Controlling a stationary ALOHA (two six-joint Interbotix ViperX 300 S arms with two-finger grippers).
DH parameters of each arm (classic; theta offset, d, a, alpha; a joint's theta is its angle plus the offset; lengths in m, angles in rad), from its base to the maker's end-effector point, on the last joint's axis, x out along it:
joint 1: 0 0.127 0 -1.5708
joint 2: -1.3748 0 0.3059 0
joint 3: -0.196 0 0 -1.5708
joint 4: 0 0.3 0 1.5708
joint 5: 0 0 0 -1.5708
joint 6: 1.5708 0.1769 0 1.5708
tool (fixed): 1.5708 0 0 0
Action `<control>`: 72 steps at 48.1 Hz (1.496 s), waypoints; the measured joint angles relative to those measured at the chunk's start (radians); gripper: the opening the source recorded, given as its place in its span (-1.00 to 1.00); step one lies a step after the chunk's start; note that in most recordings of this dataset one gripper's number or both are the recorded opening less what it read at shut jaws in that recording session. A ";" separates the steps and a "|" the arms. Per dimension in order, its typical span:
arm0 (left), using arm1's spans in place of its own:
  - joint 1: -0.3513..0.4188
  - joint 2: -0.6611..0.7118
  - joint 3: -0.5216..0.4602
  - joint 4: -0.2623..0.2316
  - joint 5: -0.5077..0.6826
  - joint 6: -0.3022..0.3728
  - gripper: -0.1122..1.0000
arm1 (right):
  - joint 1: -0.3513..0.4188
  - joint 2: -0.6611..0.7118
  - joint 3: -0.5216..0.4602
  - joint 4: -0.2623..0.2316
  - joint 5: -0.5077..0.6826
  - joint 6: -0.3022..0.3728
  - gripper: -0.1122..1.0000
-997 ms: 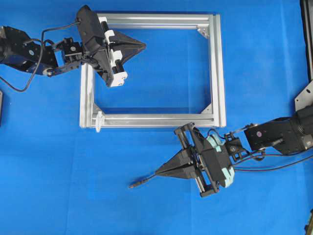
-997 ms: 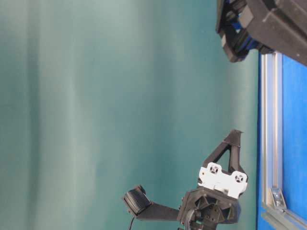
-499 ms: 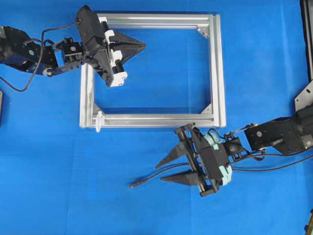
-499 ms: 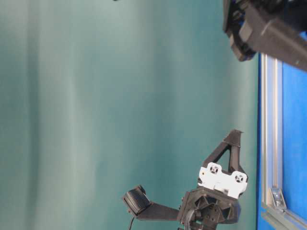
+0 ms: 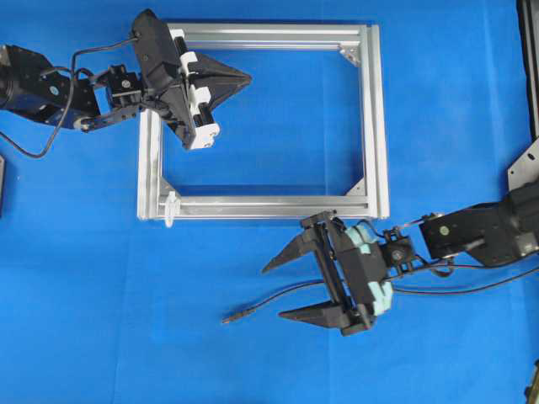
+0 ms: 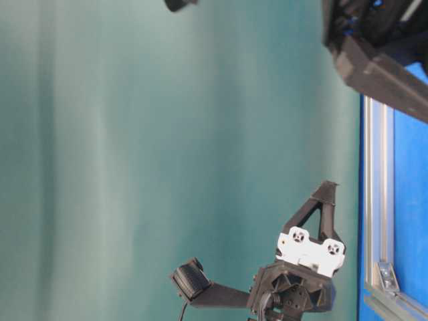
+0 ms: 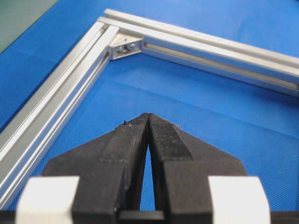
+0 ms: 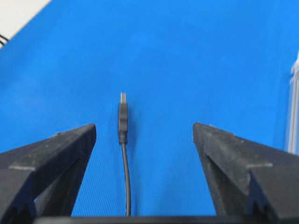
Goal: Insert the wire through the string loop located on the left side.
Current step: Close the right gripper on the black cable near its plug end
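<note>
- The blue table (image 5: 84, 295) is the biggest thing. It fills the view from above, and everything sits on it.
- A silver frame (image 5: 376, 118) lies flat on the table. It is a rectangle made of metal bars, and you can see the blue table through its middle.
- The left gripper (image 5: 246, 80) hangs over the top left part of the frame. Its two black fingers are pressed together into one point. There is nothing between them. In the left wrist view the tips (image 7: 148, 122) touch, and they point at a far corner of the frame.
- The right gripper (image 5: 274, 293) is below the frame, over bare table. Its two black fingers are spread wide apart and hold nothing.
- The wire (image 5: 282, 296) is thin and black. It lies on the table between the open fingers of the right gripper and does not touch them. Its small plug end (image 5: 229, 319) points left, away from the frame. In the right wrist view the plug (image 8: 123, 116) lies left of the middle of the gap, nearer the left finger.
- The string loop (image 5: 171, 208) is tiny and whitish. It sits at the bottom left corner of the frame, well apart from the plug.
</note>
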 measured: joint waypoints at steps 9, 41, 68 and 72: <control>0.000 0.000 -0.002 0.000 0.000 0.002 -0.80 | 0.005 0.100 -0.040 0.018 0.003 0.003 0.80; 0.000 0.000 -0.002 0.000 0.012 -0.003 -0.80 | 0.015 0.178 -0.060 0.043 -0.020 0.017 0.46; 0.000 0.000 -0.002 0.000 0.011 -0.006 -0.80 | 0.023 0.178 -0.061 0.029 -0.038 0.006 -0.79; 0.000 0.000 0.000 0.000 0.011 -0.006 -0.80 | 0.023 0.178 -0.060 0.029 -0.040 0.005 -0.79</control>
